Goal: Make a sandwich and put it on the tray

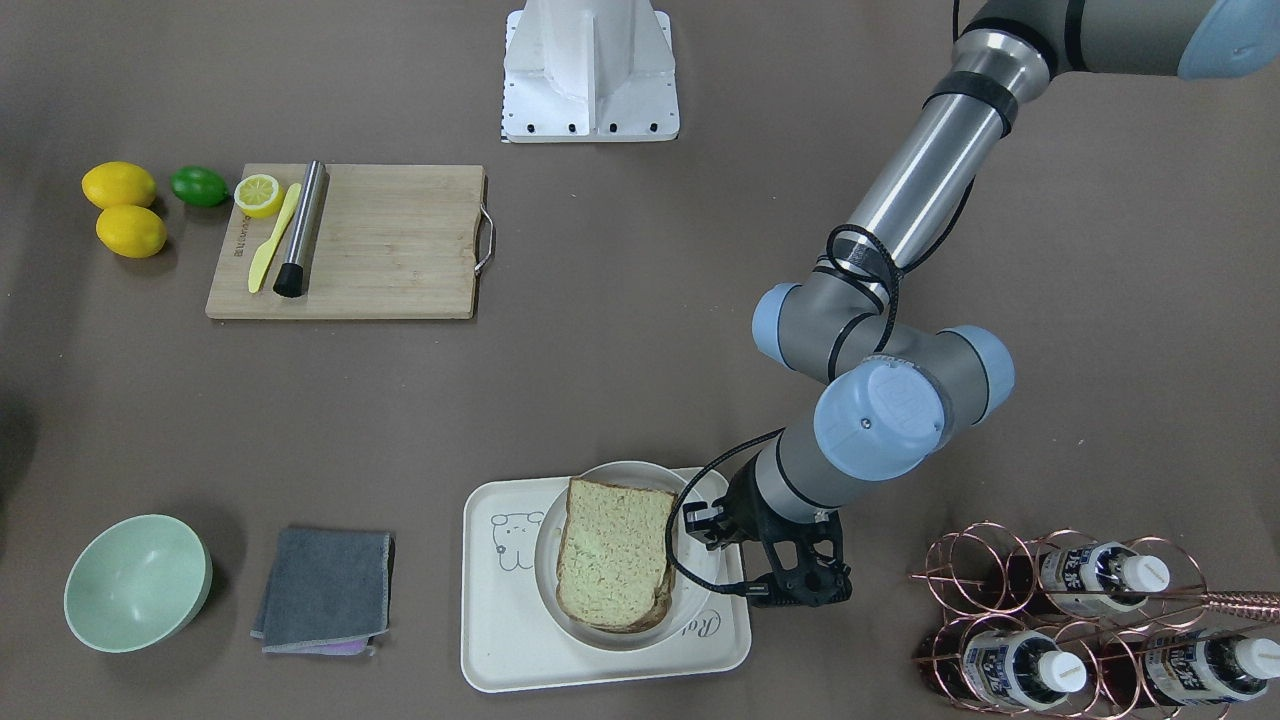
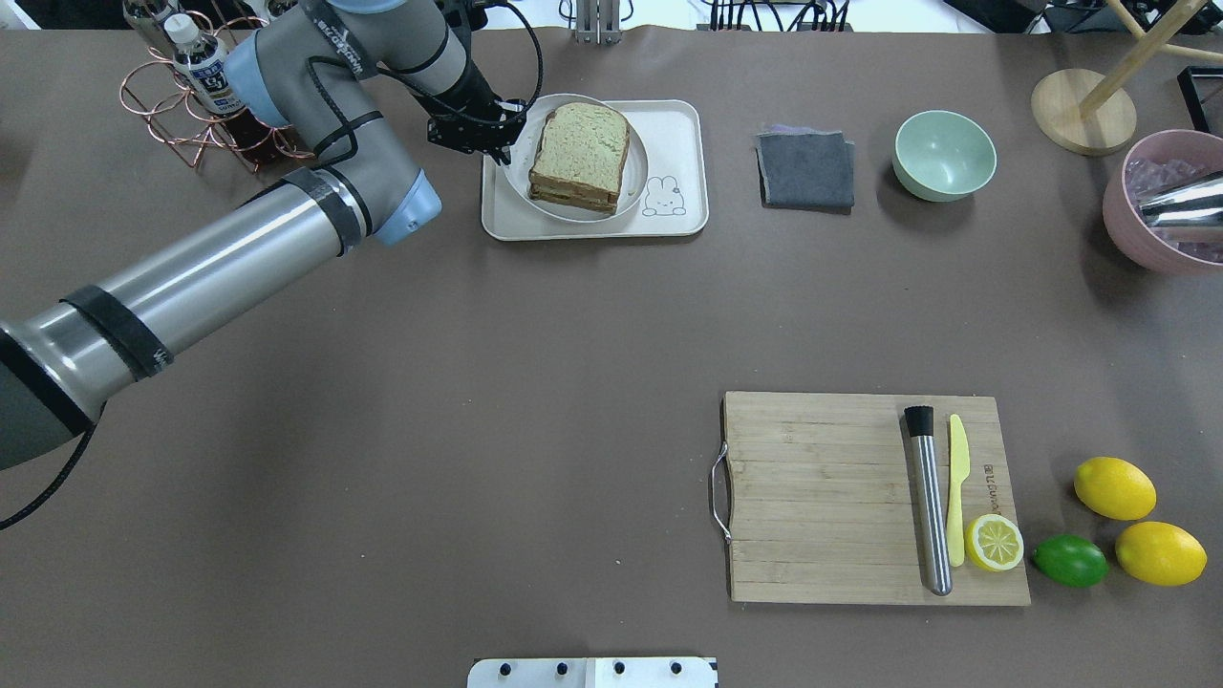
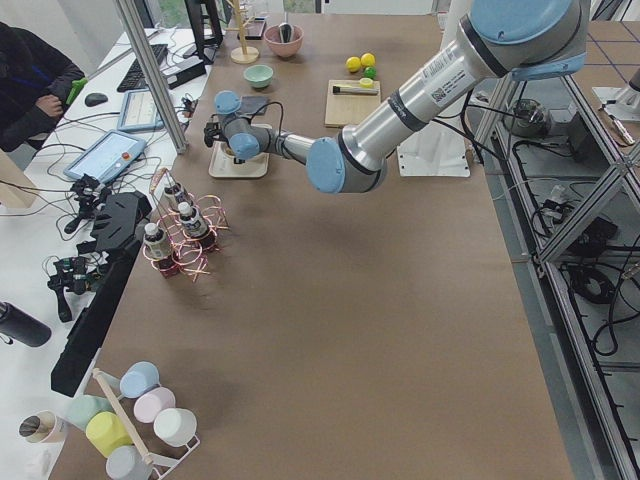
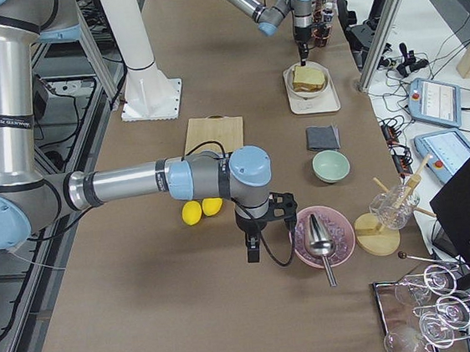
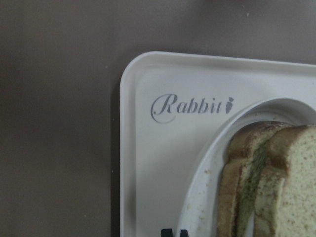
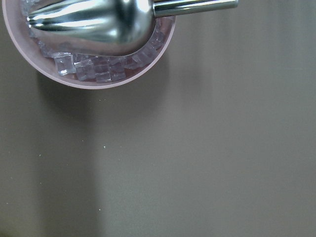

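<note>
The sandwich lies flat on a round, pale plate, and my left gripper holds the plate by its rim just above the tray, so the food is not yet on the tray. Its top slice is pale, porous and speckled with a brown crust. From the left wrist camera I see two slice edges stacked, but I cannot make out the filling between them. The tray is smooth, cream-white and rectangular with rounded corners and a raised lip.

My left gripper hangs over the tray's edge on the robot's left, apart from the bread. Its fingers are closed on the plate's rim. The right gripper shows only in the side view, beside a pink bowl of clear cubes with a shiny metal scoop resting in it. I cannot tell whether this gripper is open or closed.

The grey script "Rabbit" is printed in one corner of the tray and ends in a tiny carrot mark. A small line-drawn animal sits at the opposite end. The wooden cutting board carries small print along one edge, which I cannot read.
</note>
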{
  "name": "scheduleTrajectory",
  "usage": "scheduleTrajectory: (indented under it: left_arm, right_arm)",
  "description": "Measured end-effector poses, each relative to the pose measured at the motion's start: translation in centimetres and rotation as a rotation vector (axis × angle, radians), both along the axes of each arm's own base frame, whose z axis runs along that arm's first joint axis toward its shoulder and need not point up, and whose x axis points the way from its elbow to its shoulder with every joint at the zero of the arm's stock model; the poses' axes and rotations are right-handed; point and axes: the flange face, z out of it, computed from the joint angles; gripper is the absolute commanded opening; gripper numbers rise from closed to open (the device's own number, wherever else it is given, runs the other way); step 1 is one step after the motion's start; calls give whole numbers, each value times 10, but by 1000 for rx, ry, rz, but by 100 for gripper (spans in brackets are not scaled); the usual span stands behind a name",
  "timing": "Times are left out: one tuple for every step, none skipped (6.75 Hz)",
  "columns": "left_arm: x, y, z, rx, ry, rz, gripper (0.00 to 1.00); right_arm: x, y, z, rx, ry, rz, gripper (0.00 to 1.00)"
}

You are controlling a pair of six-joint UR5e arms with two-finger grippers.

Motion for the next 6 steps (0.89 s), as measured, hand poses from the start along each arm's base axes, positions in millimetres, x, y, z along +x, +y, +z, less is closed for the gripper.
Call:
scheduleTrajectory:
  left_arm:
    - [11,-3,-9,9,-13,-14,0]
    - [18,-3,-14,21,-19,-26,98]
    - [21,-3,-17,40,-20,-41,99]
    - [21,-3,-18,62,-18,-56,99]
    - [17,-3,-17,78,-14,-65,99]
    - [8,-1,-11,92,-7,-73,99]
  right_arm:
    - [0,-1,-1,3,0,0,100]
    - [0,-2,-1,4,1,-1,100]
    - [0,-1,0,2,0,-2,100]
    - [0,0,4,-6,-1,-2,100]
    - [0,0,9,-17,-1,-3,100]
    - [0,-1,14,-25,-1,-3,100]
